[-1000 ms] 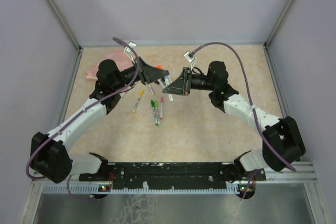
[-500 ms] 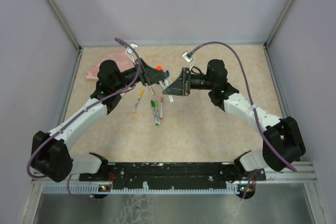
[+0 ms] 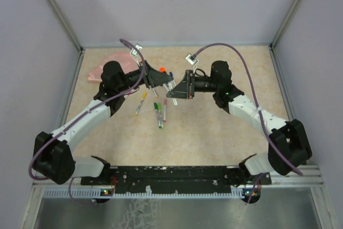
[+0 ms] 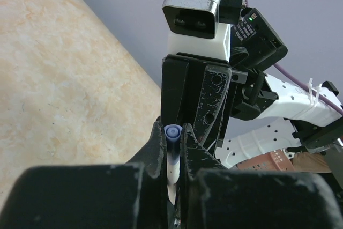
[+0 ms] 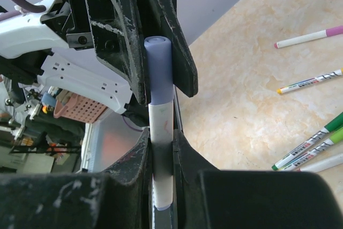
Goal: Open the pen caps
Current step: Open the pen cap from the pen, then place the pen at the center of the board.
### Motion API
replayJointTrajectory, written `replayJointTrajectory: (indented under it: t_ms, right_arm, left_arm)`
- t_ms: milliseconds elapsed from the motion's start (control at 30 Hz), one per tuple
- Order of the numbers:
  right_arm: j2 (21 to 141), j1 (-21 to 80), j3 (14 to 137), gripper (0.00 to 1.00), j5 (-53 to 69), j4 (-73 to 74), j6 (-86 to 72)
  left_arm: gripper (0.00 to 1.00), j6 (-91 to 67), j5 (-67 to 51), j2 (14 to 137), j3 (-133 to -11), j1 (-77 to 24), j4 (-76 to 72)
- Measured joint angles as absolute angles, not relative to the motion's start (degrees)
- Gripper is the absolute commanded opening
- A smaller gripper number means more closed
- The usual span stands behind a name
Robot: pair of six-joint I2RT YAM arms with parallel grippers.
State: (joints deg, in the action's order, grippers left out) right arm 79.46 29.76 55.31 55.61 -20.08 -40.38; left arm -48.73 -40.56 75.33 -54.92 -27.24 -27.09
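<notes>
Right wrist view shows the left gripper [image 4: 171, 132] clamped on a periwinkle plastic pen cap [image 5: 158, 71], the right gripper [image 5: 161, 138] on its thin white barrel [image 5: 161, 124], midair; an off-axis pull could let the barrel slip.

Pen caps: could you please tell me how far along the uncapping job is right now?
Done: nothing I can confirm; the pink-capped pen, yellow-capped pen and green-capped pens on the table look capped. In hand: the right gripper clamps one pen's white barrel while the left gripper clamps its purple cap, which is not yet off. Left: pulling that cap off, then the table pens.
</notes>
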Motion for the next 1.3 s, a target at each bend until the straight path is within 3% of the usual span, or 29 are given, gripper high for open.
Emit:
replayJointTrajectory:
  t_ms: [367, 567, 733, 933, 1300]
  right_arm:
    - [79.0, 29.7, 51.9, 0.00, 49.3, -28.4, -42.1]
    - [76.0, 30.1, 43.5, 0.00, 53.8, -22.9, -42.6]
    - [73.1, 30.2, 42.0, 0.00, 51.9, -17.3, -40.4]
    - [69.5, 30.2, 41.3, 0.00, 39.0, -4.8, -33.1]
    - [71.1, 33.3, 33.4, 0.00, 18.9, 6.7, -29.8]
  left_arm:
    - [0.00, -46.7, -41.2, 79.0, -57.8, -24.7, -30.5]
    - [0.00, -45.5, -28.6, 85.6, -68.3, -16.2, -38.7]
    - [0.00, -44.2, -25.6, 84.2, -70.5, -15.8, -41.6]
    - [0.00, -40.9, -25.2, 76.9, -64.4, -17.0, -32.1]
    - [0.00, -39.7, -7.6, 63.2, -45.0, -29.3, -3.8]
